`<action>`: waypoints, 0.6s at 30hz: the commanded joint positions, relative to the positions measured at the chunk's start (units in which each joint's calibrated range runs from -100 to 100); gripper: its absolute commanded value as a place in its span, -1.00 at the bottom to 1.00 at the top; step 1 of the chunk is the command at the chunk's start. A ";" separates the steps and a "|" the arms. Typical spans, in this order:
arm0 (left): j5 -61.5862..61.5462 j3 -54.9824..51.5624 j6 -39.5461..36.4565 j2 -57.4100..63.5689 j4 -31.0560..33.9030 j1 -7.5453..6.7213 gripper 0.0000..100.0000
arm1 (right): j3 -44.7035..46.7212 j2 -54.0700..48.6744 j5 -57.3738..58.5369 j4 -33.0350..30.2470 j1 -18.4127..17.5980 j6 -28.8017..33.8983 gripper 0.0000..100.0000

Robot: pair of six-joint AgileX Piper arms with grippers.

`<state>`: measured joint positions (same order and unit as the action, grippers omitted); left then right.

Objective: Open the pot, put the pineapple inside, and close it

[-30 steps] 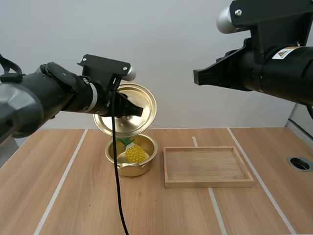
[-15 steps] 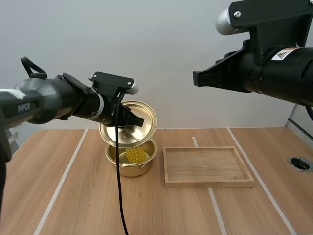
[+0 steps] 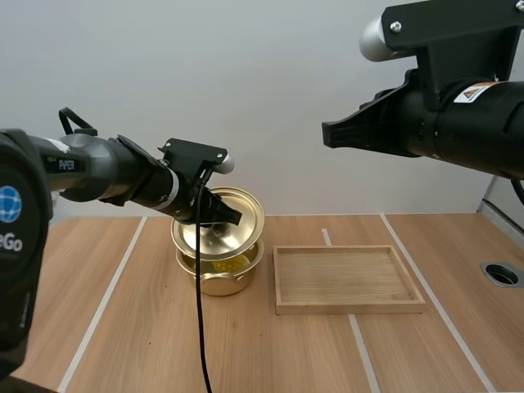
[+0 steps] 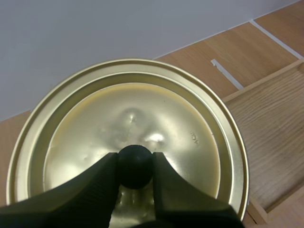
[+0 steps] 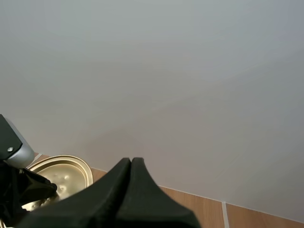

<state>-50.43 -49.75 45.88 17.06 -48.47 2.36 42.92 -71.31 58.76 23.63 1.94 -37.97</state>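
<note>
My left gripper pinches the black knob of the gold lid, one finger on each side. I hold it there because the knob is the only part that lets me carry the lid level enough to seat it.

The lid hangs just over the pot on the table. It is tilted, not flat: its knobbed face leans back toward my arm and its far rim rides higher than the near one. Being round, it has no long axis; the line through the knob slants instead of standing upright. I cannot tell whether the low edge touches the pot's rim.

A sliver of yellow pineapple shows inside the pot, too little to tell how it lies. The wooden tray sits just beside the pot.

My right gripper is closed on nothing, raised well clear of the work.
</note>
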 commanded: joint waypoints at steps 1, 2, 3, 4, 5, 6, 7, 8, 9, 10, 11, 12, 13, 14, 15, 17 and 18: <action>0.42 -0.27 1.25 -1.18 -2.04 -0.16 -1.00 | -0.11 -0.71 0.33 0.49 0.33 0.02 -1.00; 0.42 -0.27 1.65 -1.67 -2.33 -0.16 -1.00 | -0.11 -0.71 0.33 0.49 0.33 0.02 -1.00; 0.42 -0.27 1.86 -2.22 -2.64 -0.16 -1.00 | -0.11 -0.71 0.33 0.49 0.33 0.02 -1.00; 0.42 -0.27 1.98 -2.56 -2.75 -0.16 -1.00 | -0.11 -0.71 0.33 0.49 0.33 0.02 -1.00; 0.42 -0.27 2.19 -3.00 -3.02 -0.16 -1.00 | -0.11 -0.71 0.51 0.49 0.33 0.02 -1.00; 0.22 -0.27 2.59 -3.48 -3.30 -0.16 -1.00 | -0.11 -0.71 0.69 0.49 0.33 0.02 -1.00; 0.02 -0.37 2.98 -3.86 -3.57 -0.16 -1.00 | -0.11 -0.71 0.69 0.49 0.33 0.02 -1.00; 0.02 -0.43 3.11 -4.45 -3.66 -0.16 -1.00 | -0.11 -0.71 0.69 0.49 0.33 0.02 -1.00; 0.02 -0.43 3.11 -4.94 -3.66 -0.16 -1.00 | -0.11 -0.71 0.69 0.49 0.33 0.02 -1.00; 0.02 -0.43 3.11 -5.40 -3.66 -0.16 -1.00 | -0.11 -0.71 0.69 0.49 0.33 0.02 -1.00; 0.02 -0.54 3.11 -6.00 -3.53 -0.16 -1.00 | -0.11 -0.71 0.69 0.49 0.33 0.02 -1.00; 0.02 -0.54 3.11 -6.58 -3.53 -0.16 -1.00 | -0.11 -0.71 0.69 0.49 0.33 0.02 -1.00; 0.02 -0.54 3.11 -7.03 -3.53 -0.16 -1.00 | -0.11 -0.71 0.69 0.49 0.33 0.02 -1.00; 0.02 -0.54 3.11 -7.55 -3.53 -0.16 -1.00 | -0.11 -0.71 0.86 0.49 0.33 0.02 -1.00; 0.02 -0.54 3.46 -8.17 -3.53 -0.16 -1.00 | -0.11 -0.71 0.86 0.49 0.33 0.02 -1.00; 0.02 -0.54 4.48 -9.00 -3.68 -0.16 -1.00 | -0.11 -0.71 1.06 0.49 0.33 0.02 -1.00; 0.02 -0.54 4.59 -9.50 -3.68 -0.16 -1.00 | -0.11 -0.71 1.23 0.49 0.33 0.02 -1.00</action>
<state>-50.28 -49.91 49.54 8.53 -51.22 2.36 42.92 -71.31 60.28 23.63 1.94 -37.97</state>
